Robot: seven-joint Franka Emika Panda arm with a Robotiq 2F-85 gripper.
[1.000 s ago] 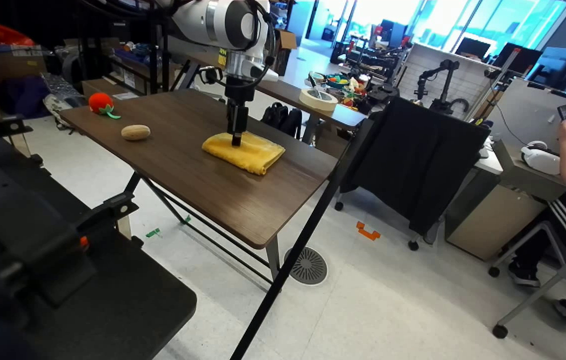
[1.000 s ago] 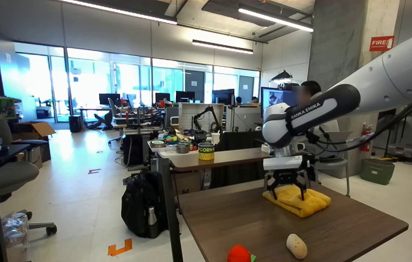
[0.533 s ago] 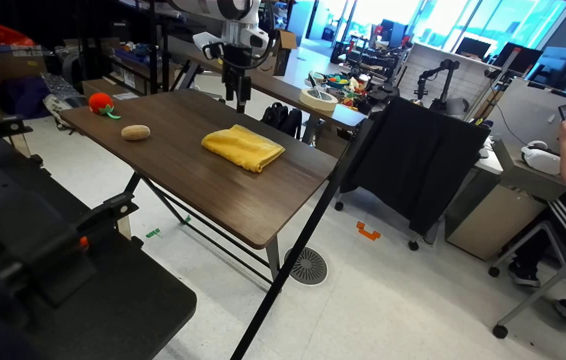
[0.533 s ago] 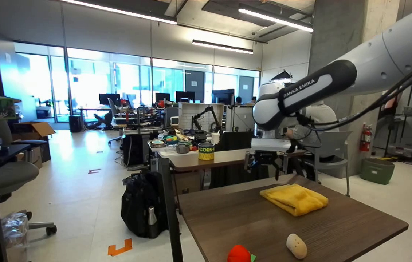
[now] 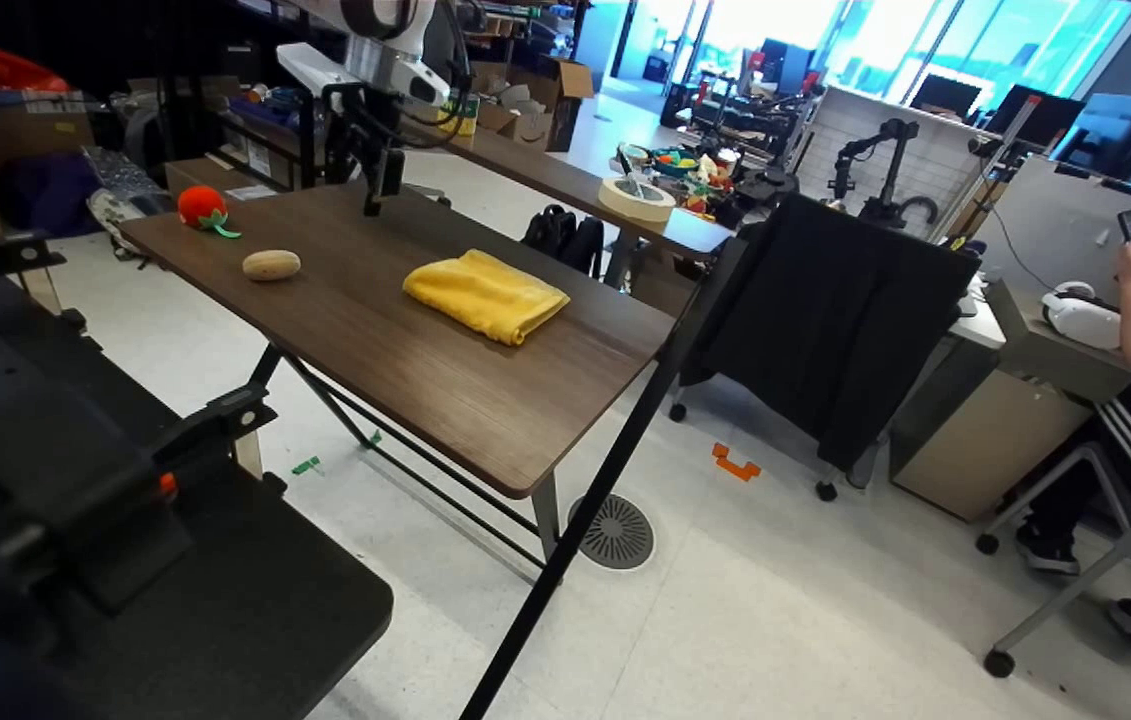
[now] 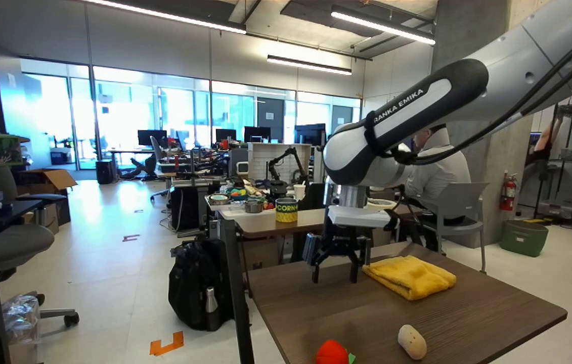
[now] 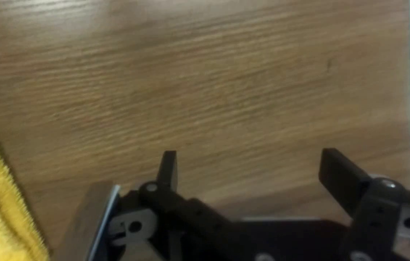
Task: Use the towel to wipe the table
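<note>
Comes up off the bright yellow, folded, fuzzy cloth towel point(image 6: 411, 278) touched a second ago, and now hangs the black, hard-looking, two-fingered gripper point(image 6: 335, 277) over the big, flat, dark brown wood-look table point(image 6: 361, 316), off to one side, with both fingers spread wide and nothing between them. Leaves the towel lying loose on the table, so is perhaps done wiping, or perhaps has to go back and grab it. Shows thick, plump folds and a fluffy edge on the towel, but smooth, streaky, shiny grain on the table
</note>
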